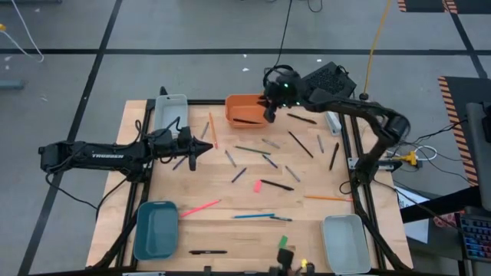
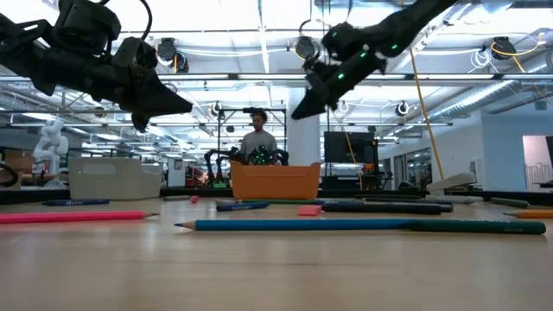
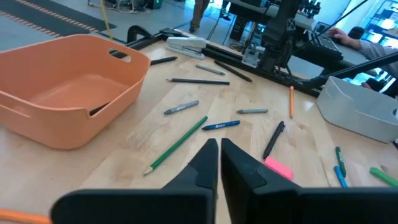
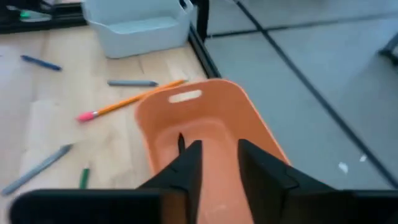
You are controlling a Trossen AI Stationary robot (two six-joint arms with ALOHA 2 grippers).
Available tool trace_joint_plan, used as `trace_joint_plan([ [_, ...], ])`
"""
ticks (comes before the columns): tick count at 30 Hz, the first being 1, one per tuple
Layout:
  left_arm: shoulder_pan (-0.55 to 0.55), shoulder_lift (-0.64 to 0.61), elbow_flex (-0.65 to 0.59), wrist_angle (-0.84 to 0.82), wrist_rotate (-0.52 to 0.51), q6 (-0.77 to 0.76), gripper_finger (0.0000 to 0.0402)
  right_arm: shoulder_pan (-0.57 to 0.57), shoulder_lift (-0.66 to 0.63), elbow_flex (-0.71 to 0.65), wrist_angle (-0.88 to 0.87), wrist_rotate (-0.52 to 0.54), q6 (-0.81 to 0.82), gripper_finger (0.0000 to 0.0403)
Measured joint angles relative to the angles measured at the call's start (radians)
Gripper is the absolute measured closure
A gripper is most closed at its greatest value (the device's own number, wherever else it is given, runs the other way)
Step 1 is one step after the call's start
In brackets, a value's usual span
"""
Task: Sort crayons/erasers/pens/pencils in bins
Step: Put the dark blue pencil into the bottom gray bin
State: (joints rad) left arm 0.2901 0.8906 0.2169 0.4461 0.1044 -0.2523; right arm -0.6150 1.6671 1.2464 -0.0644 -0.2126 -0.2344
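Left arm reaches in from the table's left edge; white lettering on it reads "TROSSEN". Left gripper [image 1: 201, 148] hangs above the table's left-centre, fingers pressed together with only a sliver between them, holding nothing.

Pale grey bin [image 1: 170, 113] at far left corner: contents not made out from above. Teal bin [image 1: 156, 228] at near left: looks empty. An orange pencil [image 1: 212, 129] lies just right of the grey bin; a pink pencil [image 1: 201, 207] lies right of the teal bin. A black pen [image 1: 208, 251] lies at the near edge.

Orange bin [image 1: 244, 109] at far centre holds one slim dark stick, likely a pen [image 1: 246, 120]; the right wrist view shows only its tip past the fingers. Right gripper [image 4: 216, 167] hovers over this bin's right end, fingers spread a little, nothing between them.

Centre scatter: grey crayons [image 1: 269, 142], dark pens [image 1: 300, 143], a green pencil [image 3: 177, 145], a blue stick with white lettering too small to read [image 3: 220, 125]. Pink eraser [image 1: 257, 185] lies mid-table beside a dark pen. A blue pencil [image 1: 253, 216] lies nearer the front; green eraser [image 1: 282, 241] sits at the near edge.

Right side: an orange pencil [image 1: 327, 198], then the second pale grey bin [image 1: 344, 242] at near right, apparently empty, its near edge cut off.

A person [image 2: 257, 138] stands in the room behind the orange bin.
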Motion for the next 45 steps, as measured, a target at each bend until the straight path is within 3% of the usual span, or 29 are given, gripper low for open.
trace_joint_plan([
  [5,0.000,0.000,0.000,-0.004,-0.015,0.026,0.0396,0.052,-0.156,-0.249,0.182,0.005,0.011,0.0395],
  [9,0.000,0.000,0.000,-0.009,-0.038,0.055,0.0399,0.115,-0.276,-0.454,0.372,0.064,0.106,0.0396],
  [14,0.000,0.007,0.008,-0.010,-0.080,0.078,0.0399,0.223,-0.406,-0.587,0.356,0.234,0.186,0.0401],
  [21,-0.023,0.136,0.092,-0.009,-0.082,0.139,0.0399,0.338,-0.524,-0.600,0.084,0.420,0.304,0.0402],
  [27,-0.037,0.243,0.128,0.081,-0.081,0.170,0.0399,0.366,-0.553,-0.600,-0.103,0.439,0.419,0.0402],
  [37,-0.032,0.276,0.129,0.110,-0.081,0.204,0.0398,0.353,-0.549,-0.600,-0.338,0.453,0.599,0.0403],
  [45,-0.004,0.276,0.129,0.114,-0.081,0.207,0.0398,0.268,-0.406,-0.563,-0.346,0.373,0.641,0.0403],
])
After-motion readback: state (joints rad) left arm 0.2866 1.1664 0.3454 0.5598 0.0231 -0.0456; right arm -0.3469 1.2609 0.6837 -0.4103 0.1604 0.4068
